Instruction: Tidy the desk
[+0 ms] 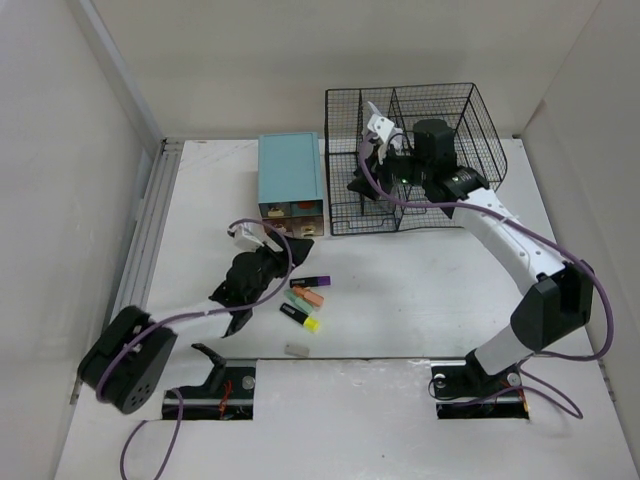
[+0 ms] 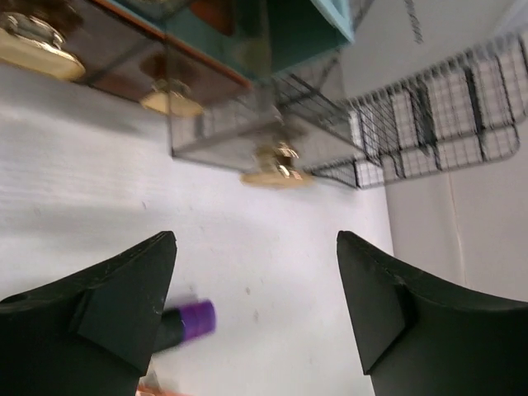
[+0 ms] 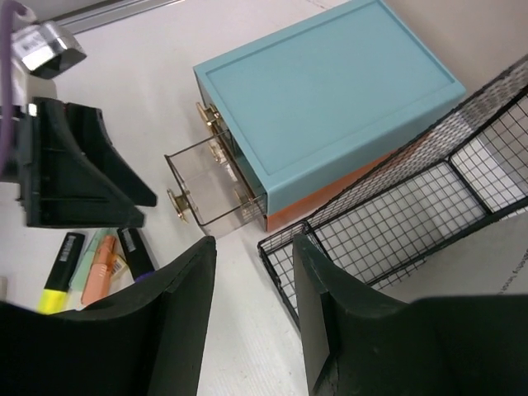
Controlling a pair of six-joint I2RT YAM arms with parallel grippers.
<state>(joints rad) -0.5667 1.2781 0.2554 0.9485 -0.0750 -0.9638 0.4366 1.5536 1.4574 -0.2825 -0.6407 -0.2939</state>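
Desk: large flat white rectangular desk (image 1: 420,300), metal rail (image 1: 150,240) down its left edge; fills the middle of the top view.
Storage: teal drawer box (image 1: 290,170) at upper centre. One clear plastic drawer (image 3: 210,186) with brass knobs stands open, seemingly ready to take loose items.
Clutter: yellow, green and orange highlighters (image 1: 303,305) and a purple-capped black marker (image 1: 317,282) lie loose at centre.
Left claw (image 1: 290,258): spread, empty, aimed at the drawers with the marker just beside one finger. Judged to be backing away from the opened drawer.
Right claw (image 3: 254,247): slightly parted, holding nothing, above the near-left corner of the black wire-mesh rack (image 1: 440,150). Likely still on the move.
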